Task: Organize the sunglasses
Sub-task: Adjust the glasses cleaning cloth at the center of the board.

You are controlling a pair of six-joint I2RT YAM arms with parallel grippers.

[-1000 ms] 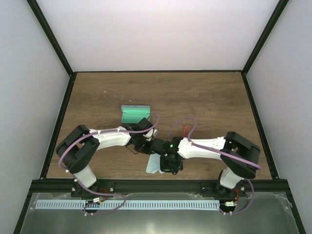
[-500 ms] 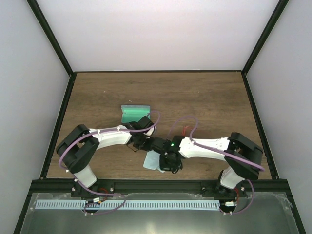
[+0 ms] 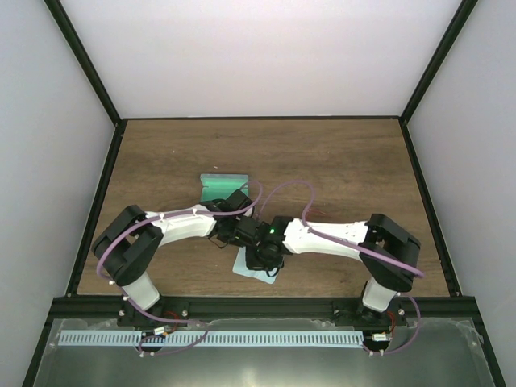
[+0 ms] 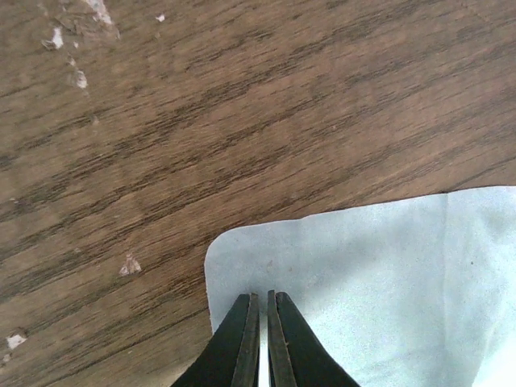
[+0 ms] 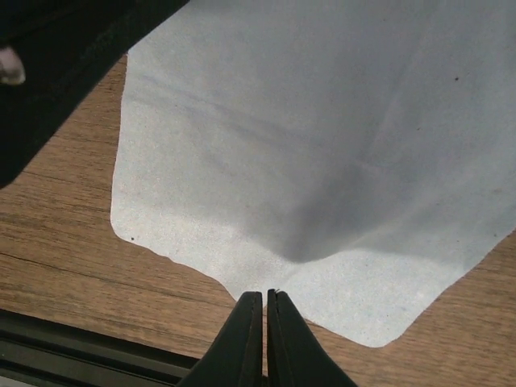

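A soft light blue cloth lies on the wooden table near the front edge, between the two arms. My left gripper is shut on the cloth near one rounded corner, its tips low over it. My right gripper is shut on the cloth's near edge, and the fabric rises in a fold toward its tips. The case lies open behind the grippers, showing its green inside. The red sunglasses are mostly hidden behind the right arm.
The black front rail of the table runs just below the cloth's near edge. The left arm's dark body crosses the top left of the right wrist view. Purple cables loop over both arms.
The right arm has swung left, carrying the cloth to the left along the front edge. The left gripper has stayed close to the same spot beside the case.
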